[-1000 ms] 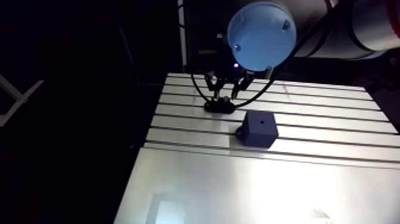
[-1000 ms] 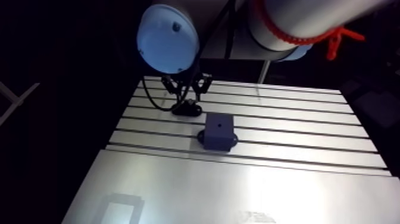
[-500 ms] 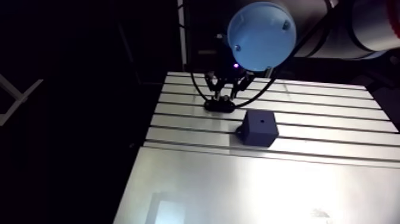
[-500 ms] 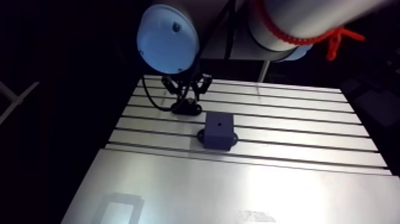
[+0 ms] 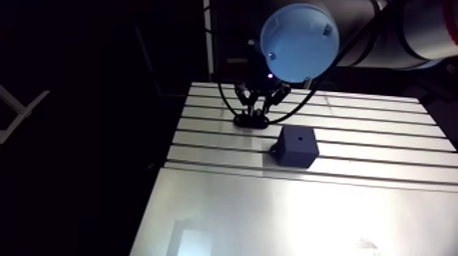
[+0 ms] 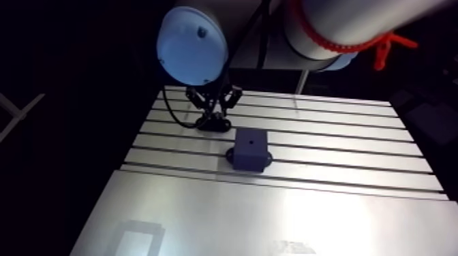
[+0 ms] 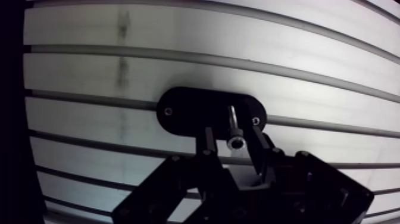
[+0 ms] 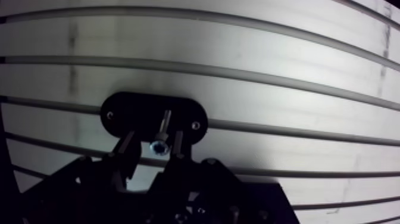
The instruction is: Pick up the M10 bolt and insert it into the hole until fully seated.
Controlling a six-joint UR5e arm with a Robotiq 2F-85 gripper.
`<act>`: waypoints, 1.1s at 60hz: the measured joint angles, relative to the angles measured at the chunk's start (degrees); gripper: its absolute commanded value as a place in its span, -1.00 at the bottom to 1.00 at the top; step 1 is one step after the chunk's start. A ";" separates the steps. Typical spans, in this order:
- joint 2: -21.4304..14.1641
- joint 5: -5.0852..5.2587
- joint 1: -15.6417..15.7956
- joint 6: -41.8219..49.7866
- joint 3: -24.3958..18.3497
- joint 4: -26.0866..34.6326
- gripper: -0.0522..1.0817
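**Inspector:** Item one, the M10 bolt [image 7: 234, 128]. Where is it?

**Assistant:** Standing in a black oval holder [image 7: 190, 110] on the slotted counter [image 7: 89, 71]. The head is up and the shank runs down to the plate. In the arm view the holder sits at upper centre of the frame, directly under the wrist.

**Inspector:** State of the fingers [image 7: 257, 149]?

**Assistant:** Apart, one on each side of the bolt head and level with it. The wrist view shows a narrow strip of bright counter between each finger and the head, so they straddle the bolt without clamping it.

**Inspector:** And the target?

**Assistant:** A dark block [image 5: 297, 146] at mid-frame in the arm view. It is near the holder, to its lower right, and not touching it. The hole [image 5: 300, 135] shows as a small dot in the block's top face.
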 measured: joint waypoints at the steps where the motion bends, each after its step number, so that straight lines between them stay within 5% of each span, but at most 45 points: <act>1: -0.01 0.00 0.00 0.00 0.00 0.00 0.16; 66: 0.01 0.00 0.00 -0.02 0.10 -0.05 0.37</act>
